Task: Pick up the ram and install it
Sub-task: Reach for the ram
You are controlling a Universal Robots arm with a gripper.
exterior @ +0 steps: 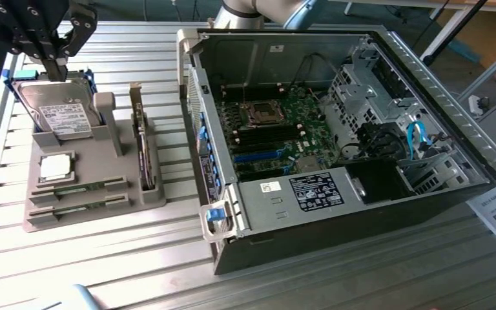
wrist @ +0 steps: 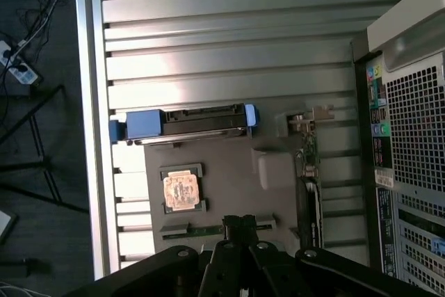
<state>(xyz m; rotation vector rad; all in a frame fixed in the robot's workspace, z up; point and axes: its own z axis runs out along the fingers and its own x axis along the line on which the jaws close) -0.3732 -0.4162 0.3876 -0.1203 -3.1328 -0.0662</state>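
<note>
Gripper [wrist: 240, 223]: black, jaws closed together, hanging over the grey holder [exterior: 110, 139] at its hard drive [exterior: 59, 113] end. Processor chip [exterior: 56, 166]: flat in its recess, just beside the drive. Ram [exterior: 80, 188]: green stick on edge in a holder slot next to the chip, apart from the jaws; second stick [exterior: 82, 206] parallel beside it. Open computer case [exterior: 261, 194]: on the slatted table [exterior: 334, 284], at the exterior view's right.

Exterior high, oblique; wrist overhead, nearer; shared gray holder [exterior: 110, 139] [wrist: 229, 172].
</note>
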